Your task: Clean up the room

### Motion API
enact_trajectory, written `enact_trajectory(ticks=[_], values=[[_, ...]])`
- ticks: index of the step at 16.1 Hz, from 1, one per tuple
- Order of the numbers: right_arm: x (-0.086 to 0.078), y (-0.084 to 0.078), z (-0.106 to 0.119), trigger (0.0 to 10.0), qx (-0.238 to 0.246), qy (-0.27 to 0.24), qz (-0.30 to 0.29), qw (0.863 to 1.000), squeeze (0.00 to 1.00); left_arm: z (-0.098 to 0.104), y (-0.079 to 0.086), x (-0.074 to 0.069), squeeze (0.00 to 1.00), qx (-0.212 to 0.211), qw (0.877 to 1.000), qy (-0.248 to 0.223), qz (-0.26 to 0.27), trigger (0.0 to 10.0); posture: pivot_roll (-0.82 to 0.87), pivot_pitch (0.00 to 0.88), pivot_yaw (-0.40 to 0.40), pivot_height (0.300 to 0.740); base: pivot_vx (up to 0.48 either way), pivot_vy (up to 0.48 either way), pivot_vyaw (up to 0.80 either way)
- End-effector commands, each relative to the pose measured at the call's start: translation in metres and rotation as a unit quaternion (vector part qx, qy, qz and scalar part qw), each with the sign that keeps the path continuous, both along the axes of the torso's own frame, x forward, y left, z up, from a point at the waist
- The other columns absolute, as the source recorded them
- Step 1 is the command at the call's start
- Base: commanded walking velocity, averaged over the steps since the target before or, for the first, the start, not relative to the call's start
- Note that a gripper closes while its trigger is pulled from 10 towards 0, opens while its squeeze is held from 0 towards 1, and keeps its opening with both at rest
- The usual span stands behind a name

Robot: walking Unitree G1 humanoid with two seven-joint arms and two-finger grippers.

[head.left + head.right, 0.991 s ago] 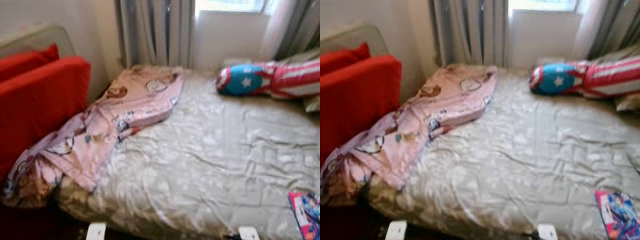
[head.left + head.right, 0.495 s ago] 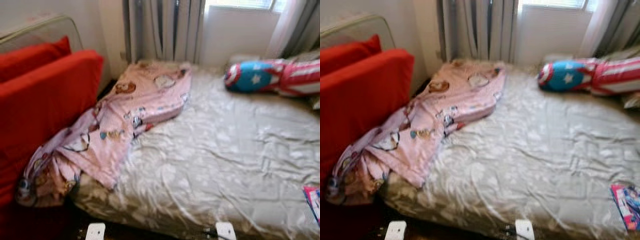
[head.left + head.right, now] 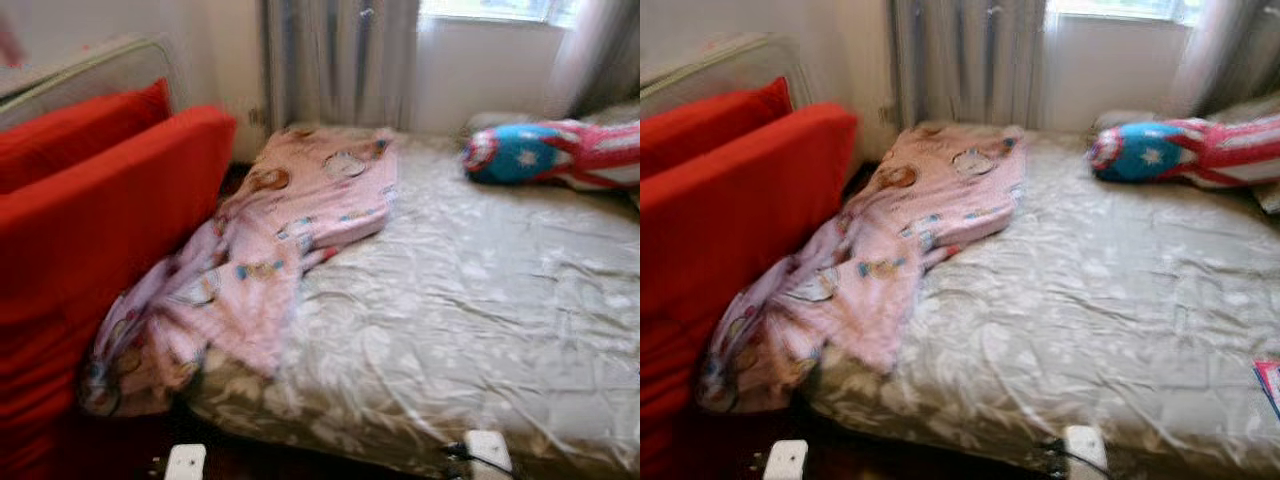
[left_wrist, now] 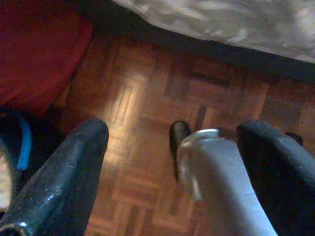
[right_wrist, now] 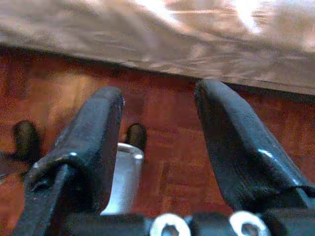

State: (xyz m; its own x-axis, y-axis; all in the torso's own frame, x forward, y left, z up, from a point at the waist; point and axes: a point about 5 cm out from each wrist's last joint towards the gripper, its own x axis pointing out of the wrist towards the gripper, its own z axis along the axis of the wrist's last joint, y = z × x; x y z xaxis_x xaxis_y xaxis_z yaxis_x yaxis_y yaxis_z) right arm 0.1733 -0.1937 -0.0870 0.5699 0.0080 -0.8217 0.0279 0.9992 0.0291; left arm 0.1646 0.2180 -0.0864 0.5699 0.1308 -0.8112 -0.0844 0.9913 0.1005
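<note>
A pink blanket [image 3: 270,250] is lying crumpled along the left side of the bed [image 3: 480,300], its lower end spilling over the edge beside the red cushions [image 3: 90,230]. A blue-and-red pillow [image 3: 545,155] is resting at the bed's far right. The left end effector [image 4: 172,157] and right end effector [image 5: 157,137] are hanging released, fingers spread, over the parquet floor [image 4: 147,98] near the bed's edge.

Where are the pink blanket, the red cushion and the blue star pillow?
pink blanket [image 3: 290,215], left eye view, its middle on the bed's left side.
red cushion [image 3: 95,210], left eye view, its broad front face.
blue star pillow [image 3: 1152,158], right eye view, its blue end.
</note>
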Motion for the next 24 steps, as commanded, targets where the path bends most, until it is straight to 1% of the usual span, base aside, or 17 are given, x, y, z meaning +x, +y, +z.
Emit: enact_trajectory(ticks=[1, 2, 3, 6, 7, 9, 10, 11, 13, 14, 15, 19, 20, 21, 22, 23, 24], values=[[0.001, -0.002, 0.001, 10.0, 0.001, -0.002, -0.002, 1.0, 0.0, -0.002, 0.0, -0.003, 0.0, 0.0, 1.0, 0.009, -0.002, 10.0, -0.01, 0.0, -0.034, 0.74, 0.0, 0.341, 0.0], [0.0, -0.002, 0.0, 10.0, 0.001, -0.001, -0.001, 1.0, 0.0, -0.002, 0.0, -0.003, 0.0, 0.001, 1.0, 0.009, -0.003, 10.0, -0.01, 0.0, -0.032, 0.74, 0.0, 0.341, 0.0], [-0.001, 0.003, -0.001, 10.0, 0.003, 0.002, 0.0, 1.0, 0.0, -0.001, 0.0, -0.003, 0.0, 0.001, 1.0, 0.009, -0.003, 10.0, -0.01, 0.0, -0.031, 0.74, 0.0, 0.345, 0.0], [-0.003, 0.023, -0.004, 10.0, 0.006, 0.007, 0.004, 1.0, 0.0, -0.001, 0.0, -0.003, 0.0, 0.002, 1.0, 0.009, -0.006, 10.0, -0.01, 0.0, -0.028, 0.74, 0.0, 0.346, 0.0], [-0.004, 0.033, -0.006, 10.0, 0.009, 0.01, 0.006, 1.0, 0.0, -0.001, 0.001, -0.003, 0.0, 0.003, 1.0, 0.009, -0.006, 10.0, -0.01, 0.0, -0.026, 0.74, 0.0, 0.341, 0.0], [-0.006, 0.045, -0.007, 10.0, 0.012, 0.012, 0.01, 1.0, 0.0, -0.002, 0.002, -0.004, 0.0, 0.004, 1.0, 0.01, -0.003, 10.0, -0.01, 0.0, -0.023, 0.74, 0.0, 0.345, 0.0], [-0.006, 0.047, -0.007, 10.0, 0.012, 0.012, 0.01, 1.0, 0.0, -0.002, 0.002, -0.004, 0.0, 0.005, 1.0, 0.01, -0.002, 10.0, -0.01, 0.0, -0.023, 0.74, 0.0, 0.345, 0.0], [-0.005, 0.049, -0.007, 10.0, 0.012, 0.011, 0.011, 1.0, 0.0, -0.002, 0.002, -0.004, 0.0, 0.006, 1.0, 0.01, -0.002, 10.0, -0.01, 0.0, -0.022, 0.74, 0.0, 0.319, 0.0], [0.001, 0.056, -0.004, 10.0, 0.013, 0.006, 0.013, 1.0, 0.0, -0.001, 0.0, -0.002, 0.0, 0.009, 1.0, 0.009, -0.009, 10.0, -0.01, 0.0, -0.02, 0.74, 0.0, 0.0, 0.0], [0.006, 0.059, -0.002, 10.0, 0.013, 0.002, 0.014, 1.0, 0.0, -0.001, -0.007, 0.002, 0.0, 0.008, 1.0, 0.006, -0.013, 10.0, -0.01, 0.0, -0.019, 0.74, 0.0, 0.0, 0.0], [0.011, 0.059, 0.0, 10.0, 0.012, -0.007, 0.011, 1.0, 0.0, 0.0, -0.014, 0.006, 0.0, 0.005, 1.0, 0.0, -0.016, 10.0, -0.01, 0.0, -0.021, 0.74, 0.0, 0.0, 0.0], [0.024, 0.052, 0.007, 10.0, 0.009, -0.03, 0.007, 0.999, 0.0, 0.001, -0.018, 0.01, 0.0, 0.001, 1.0, -0.009, -0.012, 10.0, 0.0, 0.0, -0.028, 0.74, 0.0, 0.0, 0.0], [0.021, 0.041, 0.007, 10.0, 0.008, -0.031, 0.005, 0.999, 0.0, 0.001, -0.018, 0.011, 0.0, 0.0, 1.0, -0.007, -0.01, 10.0, 0.0, 0.0, -0.03, 0.74, 0.0, 0.0, 0.0], [0.02, 0.037, 0.007, 10.0, 0.011, -0.034, 0.003, 0.999, 0.0, 0.002, -0.017, 0.011, 0.0, 0.0, 1.0, -0.009, -0.009, 10.0, 0.0, 0.0, -0.03, 0.74, 0.0, 0.0, 0.0], [0.02, 0.035, 0.007, 10.0, 0.011, -0.035, 0.002, 0.999, 0.0, 0.002, -0.016, 0.011, 0.0, 0.001, 1.0, -0.009, -0.009, 10.0, 0.0, 0.0, -0.03, 0.74, 0.0, 0.0, 0.0], [0.015, 0.025, 0.005, 10.0, 0.009, -0.031, 0.0, 0.999, 0.0, 0.002, -0.016, 0.011, 0.0, 0.001, 1.0, -0.009, -0.007, 10.0, 0.0, 0.0, -0.029, 0.74, 0.0, 0.0, 0.0], [0.003, 0.007, 0.002, 10.0, 0.0, -0.021, 0.001, 1.0, 0.0, 0.002, -0.015, 0.011, 0.0, 0.002, 1.0, -0.01, -0.007, 10.0, 0.0, 0.0, -0.029, 0.74, 0.0, 0.0, 0.0]])
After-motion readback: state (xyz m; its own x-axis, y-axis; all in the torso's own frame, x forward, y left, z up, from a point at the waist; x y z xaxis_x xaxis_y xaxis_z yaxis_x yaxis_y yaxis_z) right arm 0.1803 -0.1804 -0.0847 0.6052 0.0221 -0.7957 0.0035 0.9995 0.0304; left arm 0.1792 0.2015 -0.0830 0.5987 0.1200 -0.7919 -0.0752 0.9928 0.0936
